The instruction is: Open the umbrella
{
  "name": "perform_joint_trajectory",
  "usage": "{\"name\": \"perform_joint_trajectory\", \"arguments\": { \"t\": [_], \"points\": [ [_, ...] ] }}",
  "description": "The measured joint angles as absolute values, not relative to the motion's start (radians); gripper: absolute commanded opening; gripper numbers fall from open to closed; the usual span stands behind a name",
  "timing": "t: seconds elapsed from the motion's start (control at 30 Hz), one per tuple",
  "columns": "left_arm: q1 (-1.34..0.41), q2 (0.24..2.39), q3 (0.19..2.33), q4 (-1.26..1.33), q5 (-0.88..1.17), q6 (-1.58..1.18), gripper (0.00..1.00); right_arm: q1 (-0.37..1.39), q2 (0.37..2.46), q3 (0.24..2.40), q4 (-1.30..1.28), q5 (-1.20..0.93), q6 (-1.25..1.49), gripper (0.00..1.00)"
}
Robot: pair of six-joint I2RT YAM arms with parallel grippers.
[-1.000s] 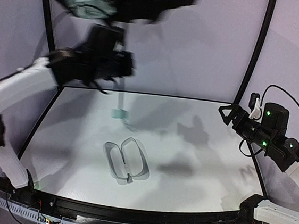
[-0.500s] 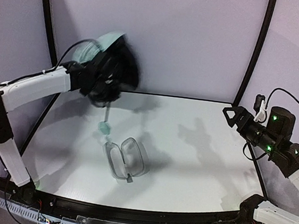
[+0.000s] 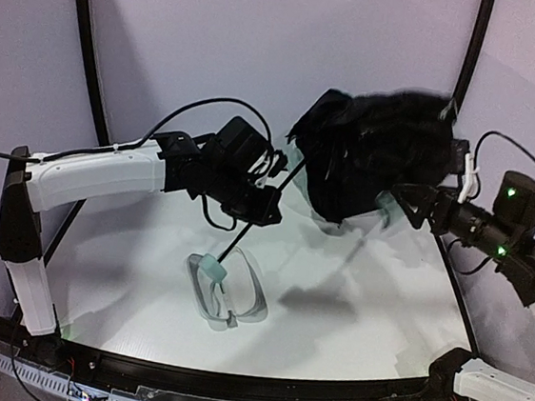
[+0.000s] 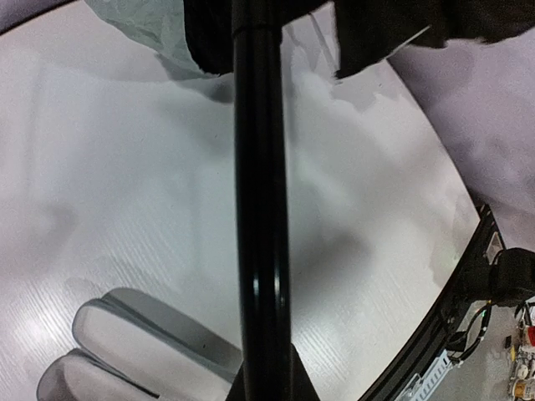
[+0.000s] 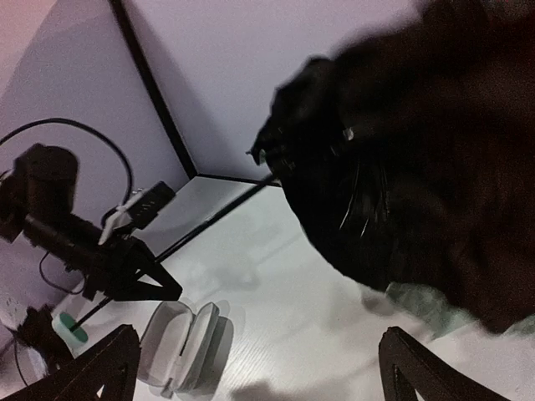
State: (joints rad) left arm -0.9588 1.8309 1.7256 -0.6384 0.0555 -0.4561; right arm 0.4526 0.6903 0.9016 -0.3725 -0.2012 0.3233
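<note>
Held aloft, centre to upper right: umbrella (image 3: 373,154), black canopy bunched, shaft pinched tight in left gripper (image 3: 266,198). Crowding canopy's right edge: right gripper (image 3: 403,201), fingers spread wide. Under handle, lower centre: oval case (image 3: 233,297) on table (image 3: 362,306).

tally on site: one umbrella (image 3: 372,159), one pale hard case (image 3: 229,297) made of two shells, one white table (image 3: 362,306), two robot arms, left arm (image 3: 98,171) and right arm (image 3: 520,213), and two black curved posts, left post (image 3: 83,47) and right post (image 3: 467,78).

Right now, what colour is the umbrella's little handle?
Pale mint green. The handle shows best in the top external view.
</note>
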Motion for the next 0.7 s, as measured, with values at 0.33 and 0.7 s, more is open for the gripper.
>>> {"name": "perform_joint_trajectory", "arguments": {
  "t": [0.33,0.7],
  "points": [
    [-0.946,1.831,1.626,-0.666,0.154,-0.492,0.01,0.534,0.832,1.173,-0.447,-0.234,-0.052,0.98],
    [-0.973,1.831,1.549,-0.613,0.262,-0.51,0.01,0.717,1.475,1.664,-0.685,0.066,-0.594,0.97]
  ]
}}
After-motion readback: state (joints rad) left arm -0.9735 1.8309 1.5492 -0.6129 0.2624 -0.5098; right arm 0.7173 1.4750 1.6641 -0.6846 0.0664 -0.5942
